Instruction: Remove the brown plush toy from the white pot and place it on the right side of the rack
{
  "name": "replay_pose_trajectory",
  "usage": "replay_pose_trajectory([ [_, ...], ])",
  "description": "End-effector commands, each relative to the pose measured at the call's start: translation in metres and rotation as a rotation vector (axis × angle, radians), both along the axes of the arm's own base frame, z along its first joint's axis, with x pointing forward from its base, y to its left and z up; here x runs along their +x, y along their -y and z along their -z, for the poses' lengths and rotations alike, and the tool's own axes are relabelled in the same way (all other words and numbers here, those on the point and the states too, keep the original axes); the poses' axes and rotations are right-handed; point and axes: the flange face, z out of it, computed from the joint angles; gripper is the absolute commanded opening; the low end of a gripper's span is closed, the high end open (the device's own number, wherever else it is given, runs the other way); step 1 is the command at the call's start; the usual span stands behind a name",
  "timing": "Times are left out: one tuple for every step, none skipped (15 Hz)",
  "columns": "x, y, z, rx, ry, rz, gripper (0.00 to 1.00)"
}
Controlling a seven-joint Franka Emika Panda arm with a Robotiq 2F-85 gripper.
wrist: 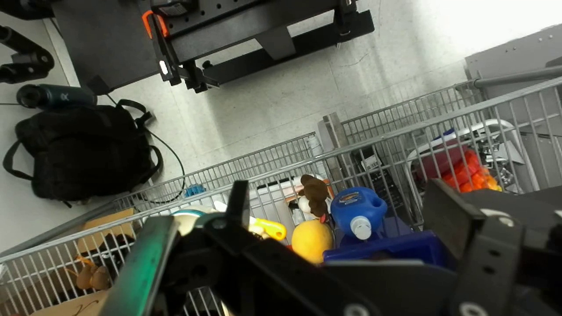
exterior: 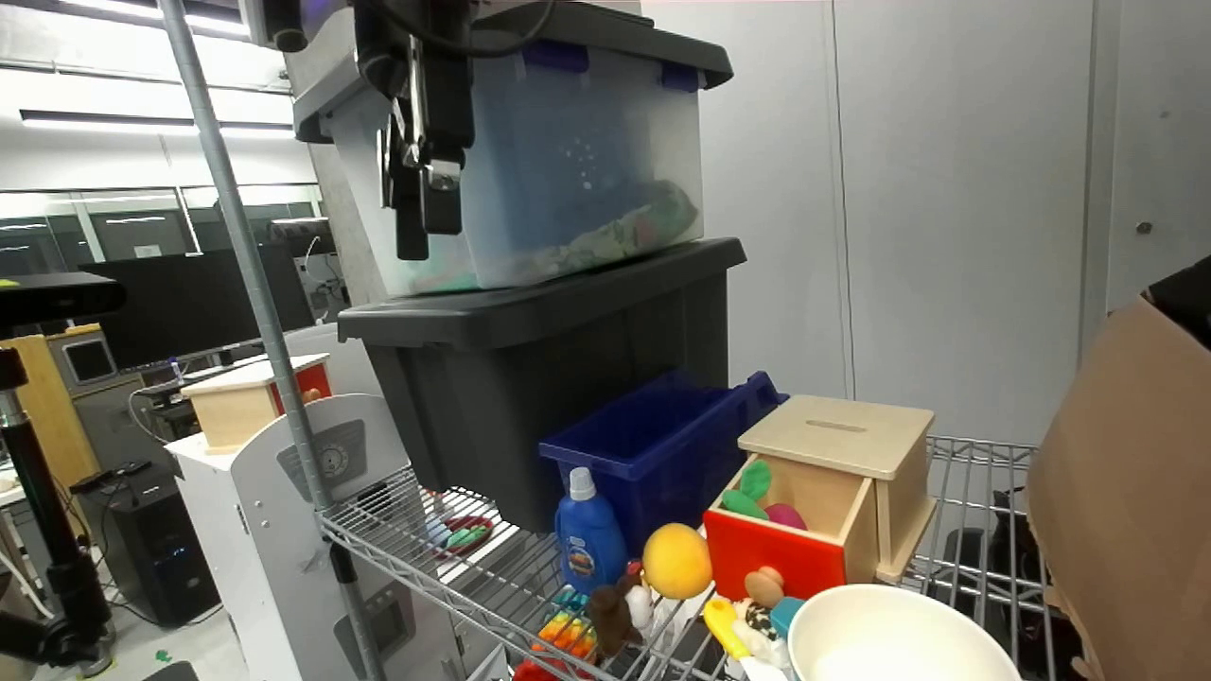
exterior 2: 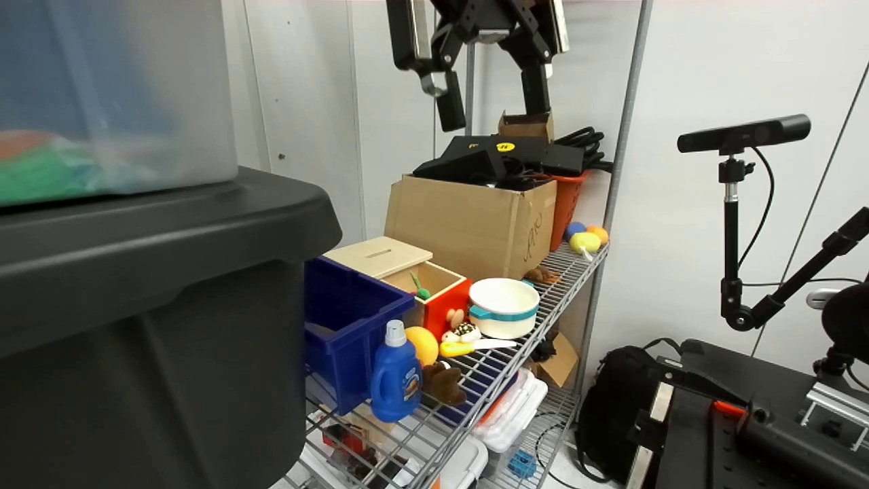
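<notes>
The white pot (exterior 2: 501,329), with a teal band and handle, stands on the silver wire rack (exterior 2: 499,380); no toy shows inside it in both exterior views. Just past the pot, beside the cardboard box, the brown plush toy (exterior 2: 542,274) lies on the rack's bars as an orange-brown lump. The wrist view shows that toy (wrist: 93,277) at lower left and part of the pot (wrist: 188,221) behind a finger. High above the rack, my gripper (exterior 2: 493,102) points down, open and holding nothing. Its fingers stand far apart in the wrist view.
Stacked grey bins (exterior: 558,397) rise beside a blue bin (exterior: 624,454). Around the pot are a wooden box with a red drawer (exterior: 776,553), an orange ball (exterior: 677,561), a blue bottle (exterior: 588,539), a yellow-handled knife (exterior 2: 456,349) and a dark brown plush figure (exterior 2: 445,386).
</notes>
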Motion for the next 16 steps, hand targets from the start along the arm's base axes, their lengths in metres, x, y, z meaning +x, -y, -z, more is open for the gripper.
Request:
replay_pose_trajectory([
  [-0.001, -0.001, -0.006, -0.017, -0.001, -0.004, 1.00],
  [-0.001, -0.001, -0.006, -0.017, -0.002, -0.004, 1.00],
  [-0.001, -0.001, -0.006, -0.017, -0.002, -0.004, 1.00],
  [-0.001, -0.002, -0.006, -0.017, -0.002, -0.005, 1.00],
  [-0.001, -0.002, -0.006, -0.017, -0.002, -0.005, 1.00],
  [-0.001, -0.002, -0.006, -0.017, -0.002, -0.005, 1.00],
  [-0.001, -0.002, -0.006, -0.018, -0.002, -0.005, 1.00],
  [-0.001, -0.002, -0.006, -0.018, -0.002, -0.006, 1.00],
  [0.001, -0.003, -0.006, -0.018, -0.003, -0.009, 1.00],
  [0.003, -0.003, -0.006, -0.019, -0.004, -0.013, 1.00],
  [0.004, -0.004, -0.006, -0.017, -0.004, -0.018, 1.00],
  [0.007, -0.005, -0.005, -0.018, -0.006, -0.023, 1.00],
  [0.009, -0.006, -0.005, -0.017, -0.008, -0.028, 1.00],
  [0.012, -0.007, -0.005, -0.017, -0.009, -0.034, 1.00],
  [0.014, -0.008, -0.005, -0.018, -0.009, -0.038, 1.00],
  [0.016, -0.009, -0.005, -0.019, -0.008, -0.042, 1.00],
])
